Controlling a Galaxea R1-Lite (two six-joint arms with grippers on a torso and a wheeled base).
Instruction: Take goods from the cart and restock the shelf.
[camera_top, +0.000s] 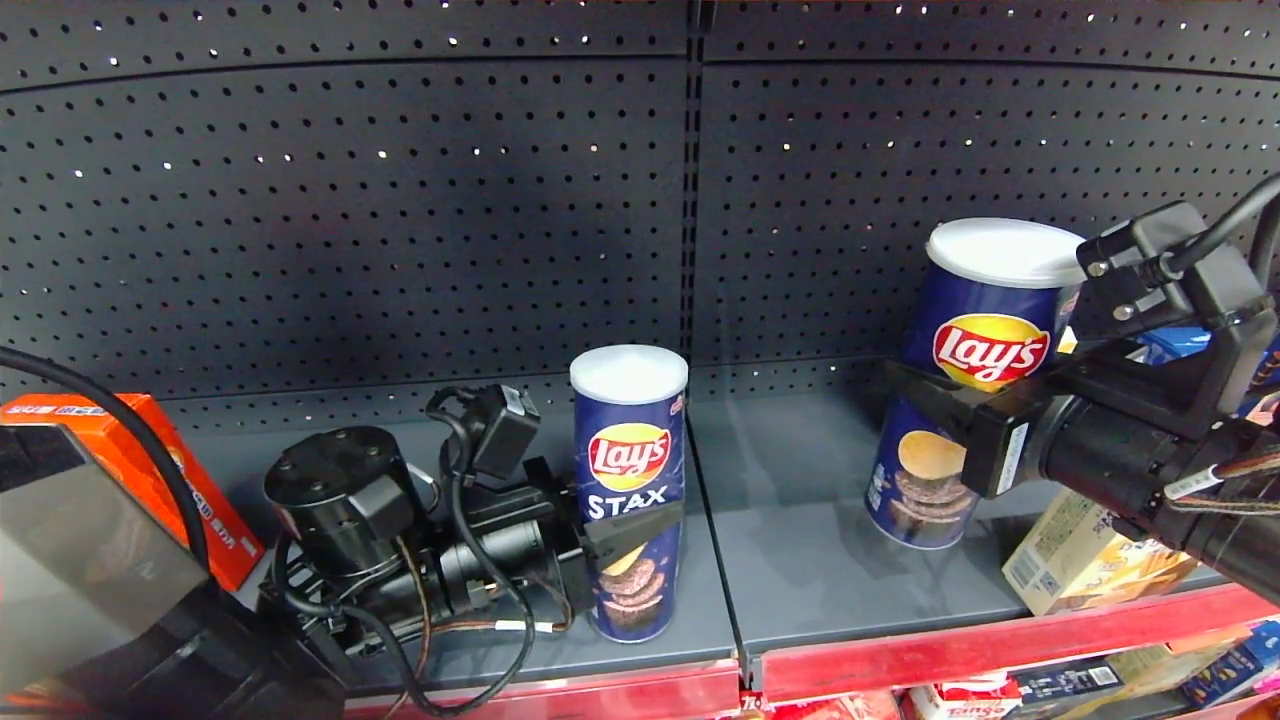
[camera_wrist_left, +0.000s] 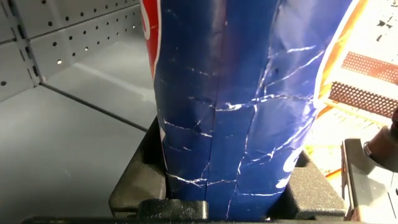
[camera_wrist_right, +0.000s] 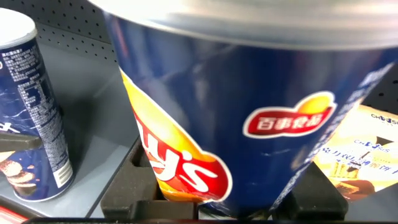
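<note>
Shelf (camera_top: 820, 560) boards of grey metal lie under two chip cans. The right end effector (camera_top: 935, 410) is clamped around the tilted right can (camera_top: 985, 300), near a beige box (camera_top: 1080, 560). The left end effector (camera_top: 640, 530) is closed on the upright left can (camera_top: 628, 440), which stands on the shelf, an orange box (camera_top: 190, 490) farther left.

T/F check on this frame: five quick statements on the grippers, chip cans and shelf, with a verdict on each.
1. The left gripper is shut on the left can, the right gripper on the right can. True.
2. The left can lies on its side. False: it stands upright on the shelf.
3. An orange box sits at the shelf's left end. True.
4. The cans have red lids. False: both lids are white.
5. The two cans touch. False: they stand well apart.
</note>
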